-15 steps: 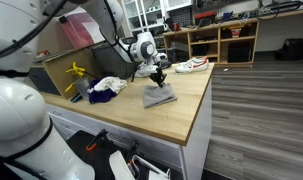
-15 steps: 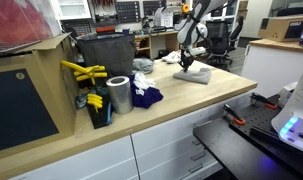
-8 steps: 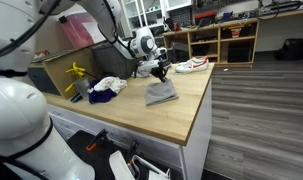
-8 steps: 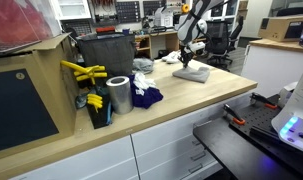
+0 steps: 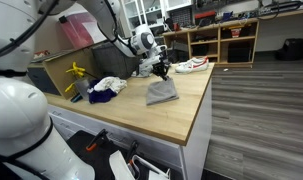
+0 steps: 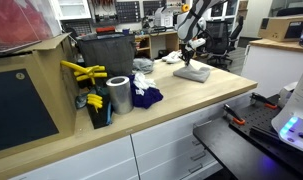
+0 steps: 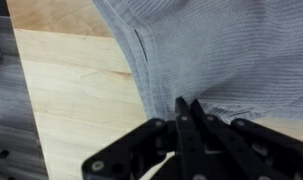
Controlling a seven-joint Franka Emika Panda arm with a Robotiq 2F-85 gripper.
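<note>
The jaws are pressed together on a fold of the grey cloth (image 7: 226, 50), pinching it. The wrist view shows this best: the black fingertips (image 7: 186, 108) meet on the fabric's edge. A seam runs down the cloth towards them, and bare wood of the bench (image 7: 71, 90) lies to the left. That close view also takes in the grey floor beyond the bench edge.

In both exterior views the cloth (image 5: 161, 93) (image 6: 193, 72) is on the bench top, towards its far end, drawn up into a peak under the jaws with its lower part spread on the wood. An exterior view adds a shoe (image 5: 194, 64) just beyond it and a heap of rags (image 5: 109, 86) well to the left. An exterior view also shows a metal can (image 6: 118, 95) and yellow tools (image 6: 81, 72) at the near end.

Since a second ago the jaws have risen a little, pulling the peak higher, and the grip is unchanged.

The cloth's long axis runs from the pinched top down and out towards the near edge of the bench.
</note>
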